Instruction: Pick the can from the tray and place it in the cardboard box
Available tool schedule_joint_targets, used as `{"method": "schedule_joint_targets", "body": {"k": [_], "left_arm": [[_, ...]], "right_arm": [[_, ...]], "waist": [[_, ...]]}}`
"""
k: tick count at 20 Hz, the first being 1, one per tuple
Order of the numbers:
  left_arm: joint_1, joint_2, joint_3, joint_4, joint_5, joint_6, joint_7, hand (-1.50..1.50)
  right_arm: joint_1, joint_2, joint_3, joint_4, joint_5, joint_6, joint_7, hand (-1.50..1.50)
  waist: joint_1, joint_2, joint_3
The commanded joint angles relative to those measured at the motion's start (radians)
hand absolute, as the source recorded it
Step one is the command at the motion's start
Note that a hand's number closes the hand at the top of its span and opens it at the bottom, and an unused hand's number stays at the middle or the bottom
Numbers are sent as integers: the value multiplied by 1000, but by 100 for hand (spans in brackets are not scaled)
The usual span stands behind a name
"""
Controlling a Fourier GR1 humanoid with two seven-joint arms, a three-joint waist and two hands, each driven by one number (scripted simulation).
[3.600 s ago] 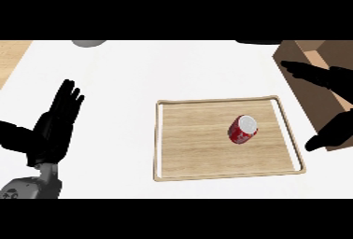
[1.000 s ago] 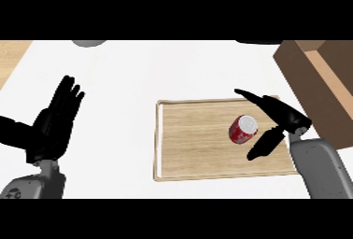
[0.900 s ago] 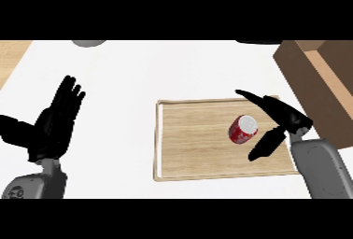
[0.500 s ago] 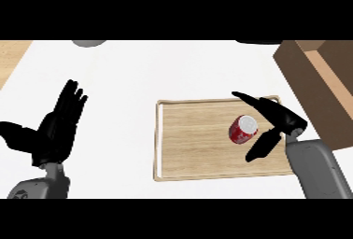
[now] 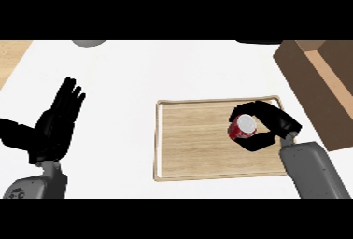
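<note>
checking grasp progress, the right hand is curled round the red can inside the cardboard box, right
Not quite. The right hand is curled round the red can, but the can is on the wooden tray, not inside the cardboard box, as the head view shows.

The counter (image 5: 172, 70) has a white top, with a strip of pale wood showing at its far left corner. A wooden tray (image 5: 200, 140) lies flat toward the near right, and a cardboard box (image 5: 321, 88) stands along the right edge just beside it. A grey round thing (image 5: 88, 43) sits at the far edge, cut off.
</note>
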Motion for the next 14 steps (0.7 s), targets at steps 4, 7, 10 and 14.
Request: {"method": "schedule_joint_targets", "body": {"k": [4,7,10,14], "left_arm": [[34,-40,-51,-48,-57,37,10,0],[-9,26,44,14,17,-23,13,0],[41,-5,-3,-54,1,-16,19,0],[-2,-10,-4,10,-6,-15,-6,0]], "right_arm": [[28,-6,17,-11,90,-96,-103,150],[39,-26,-16,-92,83,-83,-80,150],[-51,31,12,-85,152,-155,0,150],[-105,183,212,-17,428,-351,186,150]], "waist": [[0,0,0],[-3,0,0],[2,-1,0],[13,4,-1]]}}
